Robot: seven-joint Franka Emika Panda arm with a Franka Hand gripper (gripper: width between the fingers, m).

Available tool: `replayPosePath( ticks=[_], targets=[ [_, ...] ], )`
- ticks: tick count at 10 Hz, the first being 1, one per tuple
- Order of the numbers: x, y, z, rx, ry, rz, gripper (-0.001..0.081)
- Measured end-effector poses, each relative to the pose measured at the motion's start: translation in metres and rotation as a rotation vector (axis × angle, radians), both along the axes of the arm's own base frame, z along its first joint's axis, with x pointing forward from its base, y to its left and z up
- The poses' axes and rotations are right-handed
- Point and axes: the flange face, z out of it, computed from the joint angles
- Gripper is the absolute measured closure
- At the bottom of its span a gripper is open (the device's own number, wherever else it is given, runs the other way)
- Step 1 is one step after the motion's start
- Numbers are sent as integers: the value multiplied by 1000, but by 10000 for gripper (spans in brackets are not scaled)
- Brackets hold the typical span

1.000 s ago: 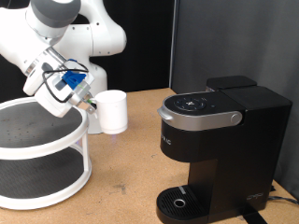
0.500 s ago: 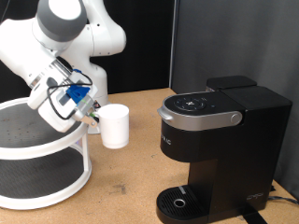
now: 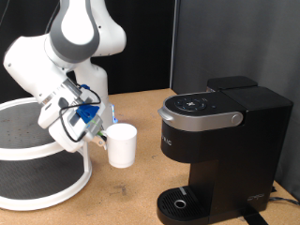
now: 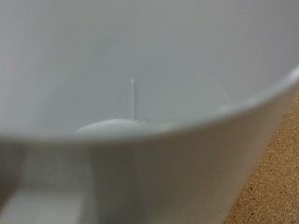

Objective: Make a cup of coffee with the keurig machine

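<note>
Change: the mug [image 3: 122,145] has travelled down and toward the exterior view's right over the last second, away from the white two-tier stand [image 3: 37,155] and closer to the keurig machine [image 3: 217,150]
Meaning: judged from this, the carry toward the drip tray [image 3: 178,202] is under way, not finished; the tray is bare
Mug: raised above the table [image 3: 131,202], upright, between stand and machine; it fills the wrist view [image 4: 149,103]
Gripper [image 3: 101,136]: at the mug's stand-facing side, jaws closed on it
Arm: bent low, wrist tilted down toward the machine
</note>
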Motion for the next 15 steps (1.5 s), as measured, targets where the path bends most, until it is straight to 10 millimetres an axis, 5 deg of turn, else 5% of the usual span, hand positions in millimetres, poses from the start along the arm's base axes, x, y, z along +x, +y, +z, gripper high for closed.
replayPosePath(
  ticks=[15],
  targets=[
    [36, 67, -67, -27, -51, 9, 737]
  ],
)
